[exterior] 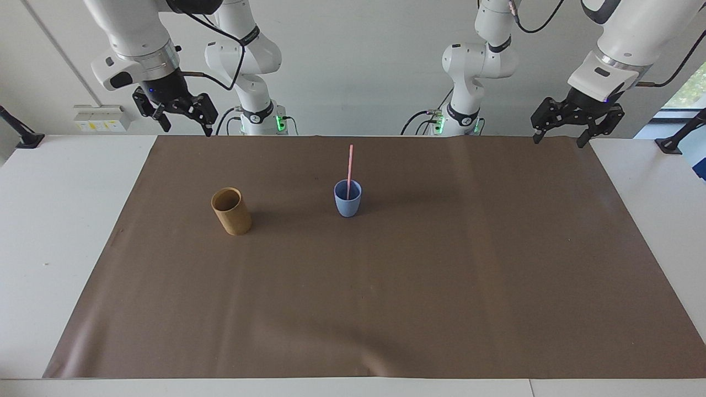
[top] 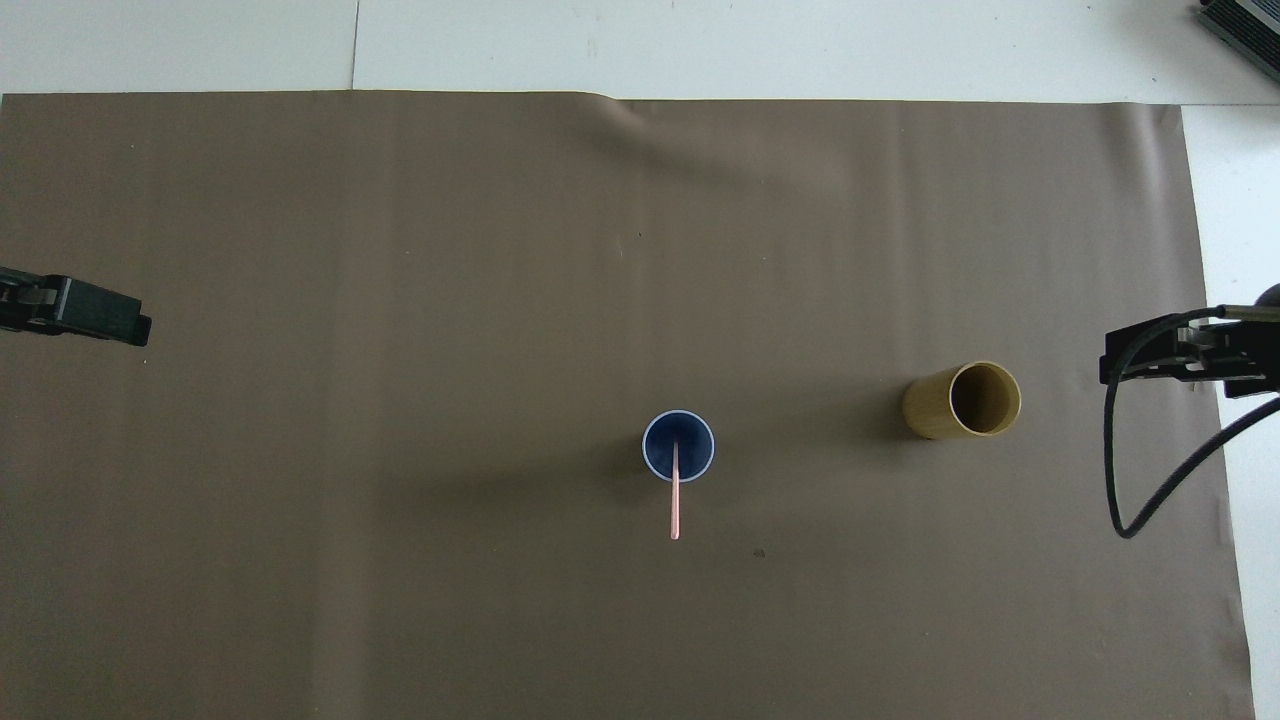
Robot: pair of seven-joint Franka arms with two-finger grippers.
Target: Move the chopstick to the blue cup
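The pink chopstick [exterior: 349,168] stands upright in the light-blue cup [exterior: 347,207] near the middle of the mat. Both also show in the overhead view, the chopstick [top: 675,505] and the blue cup [top: 654,458]. My right gripper [exterior: 186,128] is open and empty, raised over the middle of the mat's short edge at the right arm's end; it also shows in the overhead view [top: 1150,362]. My left gripper [exterior: 557,141] is open and empty, waiting raised over the middle of the mat's short edge at the left arm's end; it also shows in the overhead view [top: 128,328].
A taller tan-brown cylindrical cup [exterior: 231,212] stands empty beside the blue cup, toward the right arm's end; it also shows in the overhead view [top: 940,408]. A brown mat [exterior: 441,286] covers most of the white table [exterior: 49,231]. A black cable [top: 1125,500] hangs from the right arm.
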